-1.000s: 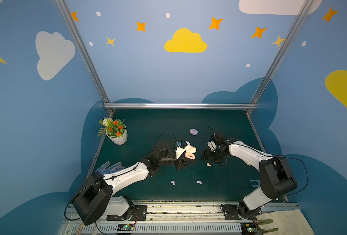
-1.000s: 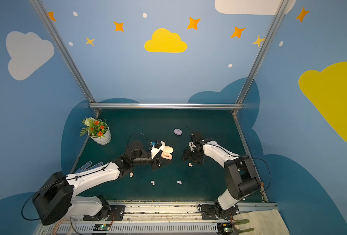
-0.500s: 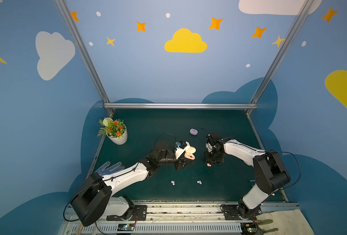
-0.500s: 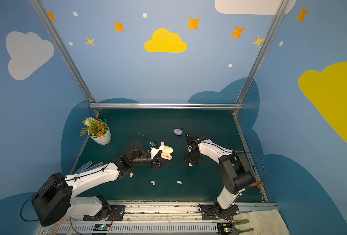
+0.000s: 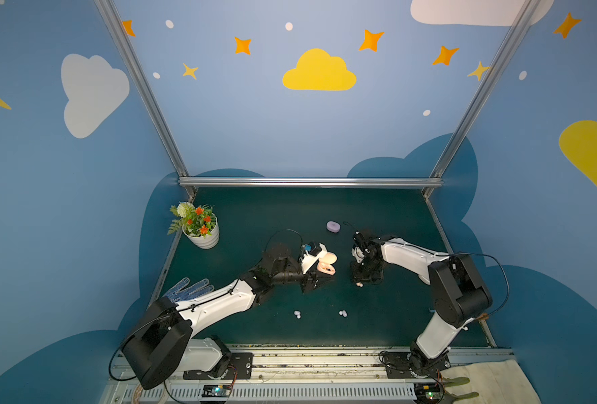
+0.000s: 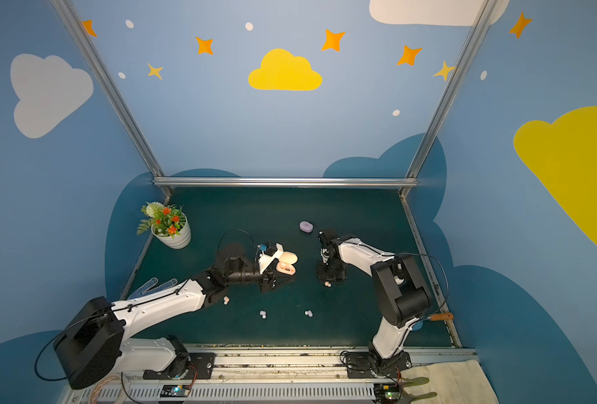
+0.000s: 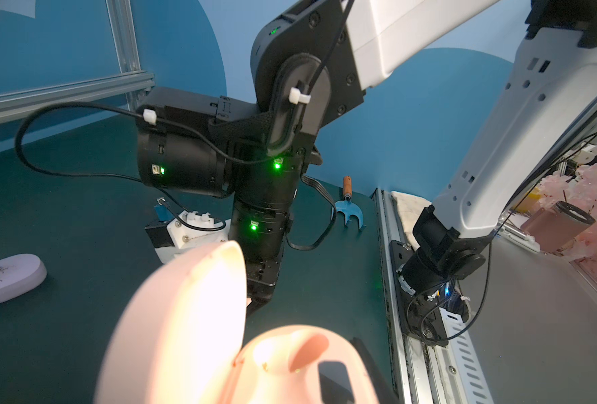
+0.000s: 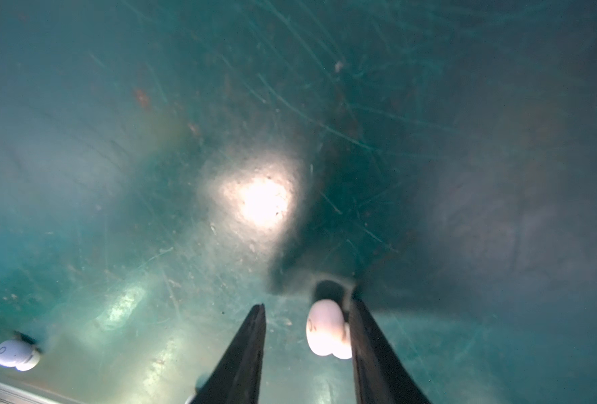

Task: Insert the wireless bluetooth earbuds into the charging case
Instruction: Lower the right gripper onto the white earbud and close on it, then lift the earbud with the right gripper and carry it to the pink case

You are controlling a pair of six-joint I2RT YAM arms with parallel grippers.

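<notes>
Left gripper (image 5: 320,278) clamps the open peach-pink charging case (image 5: 327,268). Right gripper (image 8: 307,305), jaws parted, straddles a tiny pink bean-shaped earbud (image 8: 325,328) off-centre; it should centre before pinching.

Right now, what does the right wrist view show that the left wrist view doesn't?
Only right wrist: a pale earbud between the open jaws of the right pincer, touching one finger; a second bud nearby. Only left wrist: the open pink case, a closed lavender case, a blue hand fork. Both: the green mat and part of that pincer.
</notes>
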